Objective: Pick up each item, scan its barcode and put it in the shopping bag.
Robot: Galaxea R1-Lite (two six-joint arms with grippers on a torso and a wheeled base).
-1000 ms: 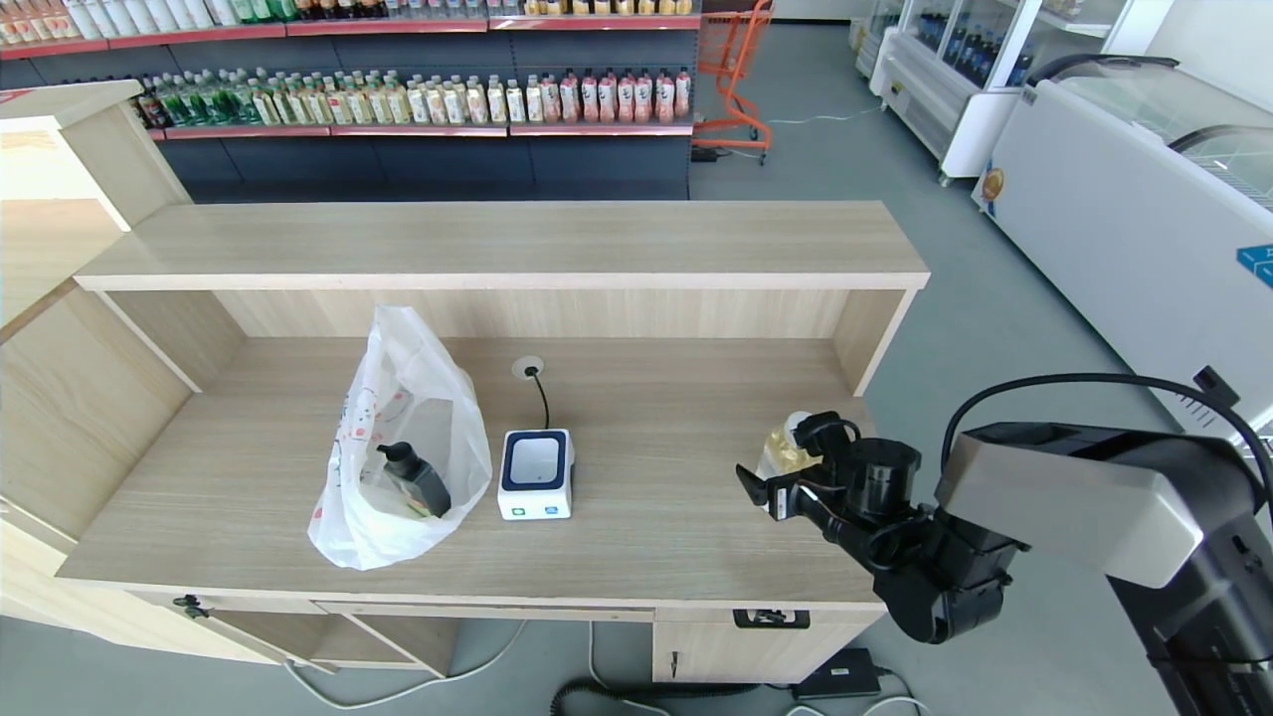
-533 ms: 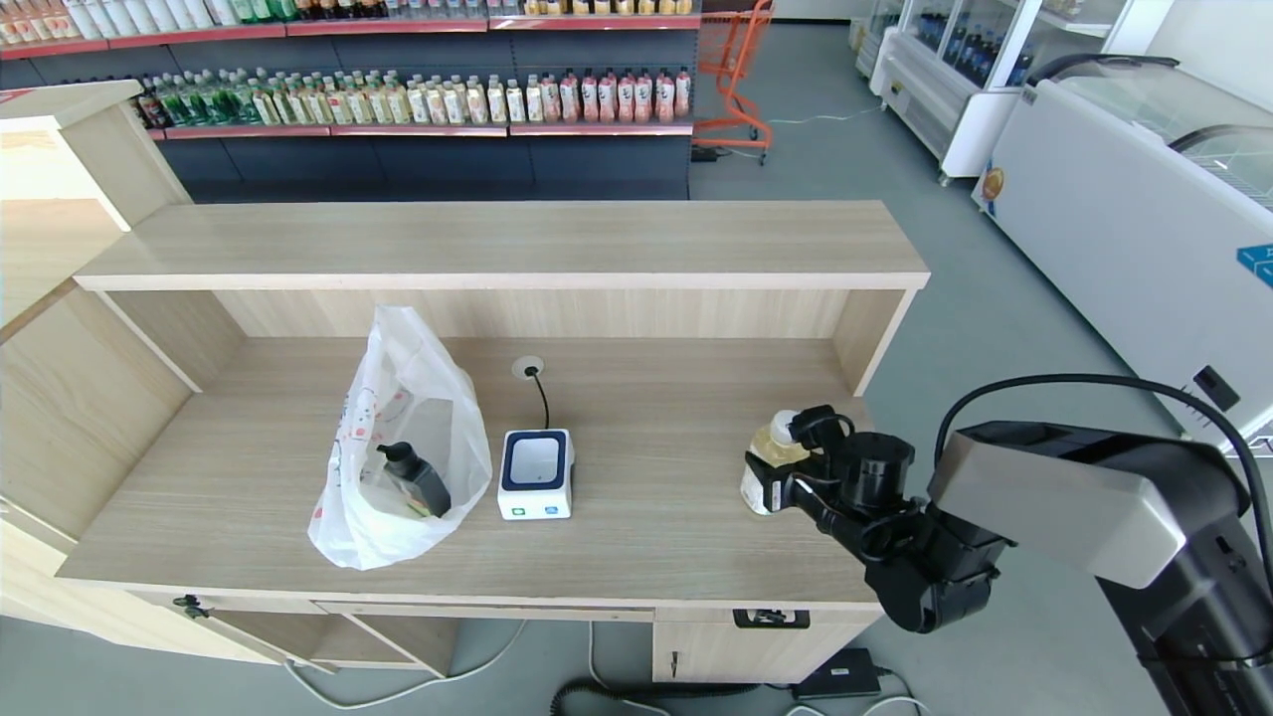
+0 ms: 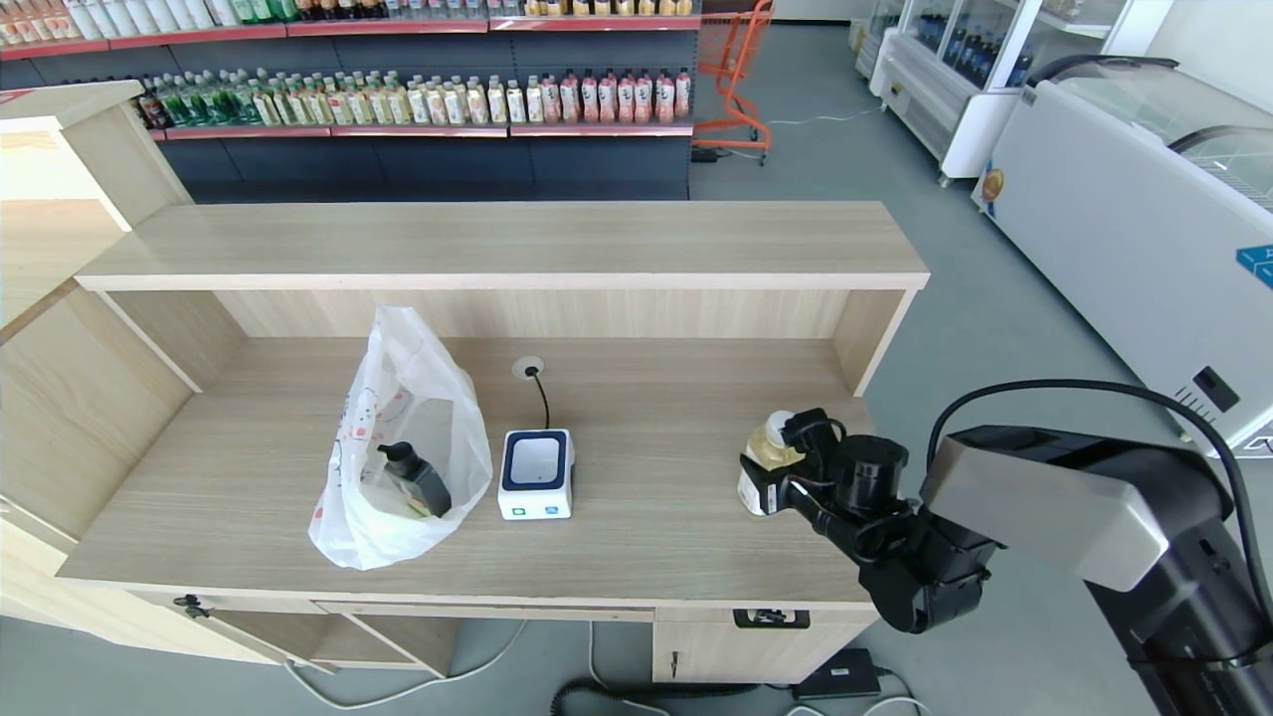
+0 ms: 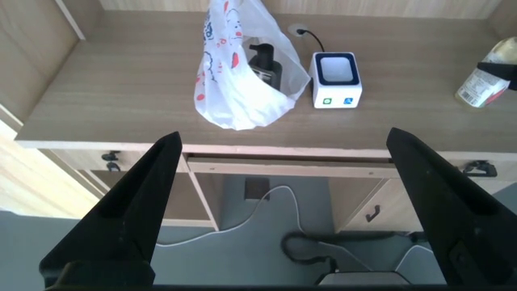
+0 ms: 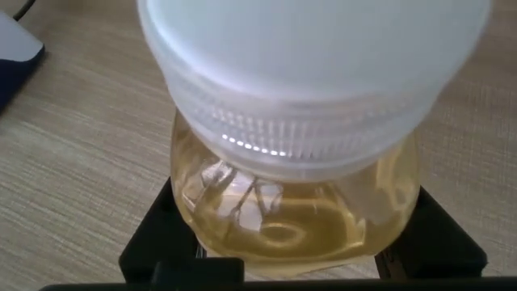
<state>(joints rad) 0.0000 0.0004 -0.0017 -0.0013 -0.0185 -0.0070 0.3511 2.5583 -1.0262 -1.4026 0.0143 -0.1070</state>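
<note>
A clear bottle (image 3: pixel 764 449) of yellowish liquid with a white cap stands upright near the counter's right end; it is also in the right wrist view (image 5: pixel 299 218) and the left wrist view (image 4: pixel 483 81). My right gripper (image 3: pixel 774 475) (image 5: pixel 299 255) is shut on the bottle's lower body, a black finger on each side. The white scanner (image 3: pixel 537 472) (image 4: pixel 336 77) sits mid-counter. Left of it stands the white plastic shopping bag (image 3: pixel 398 447) (image 4: pixel 238 89) holding a dark pump bottle (image 3: pixel 418 482). My left gripper (image 4: pixel 284 141) hangs open, high before the counter's front edge.
The wooden counter (image 3: pixel 656 537) has a raised back shelf (image 3: pixel 497 244) and side walls. The scanner's cable (image 3: pixel 542 398) runs to a hole at the back. Bare wood lies between scanner and bottle. Drink shelves and freezers stand beyond.
My right gripper, wide open in front of the bottle a second ago, has moved in around it and shut on it. The bottle has shifted slightly left.
</note>
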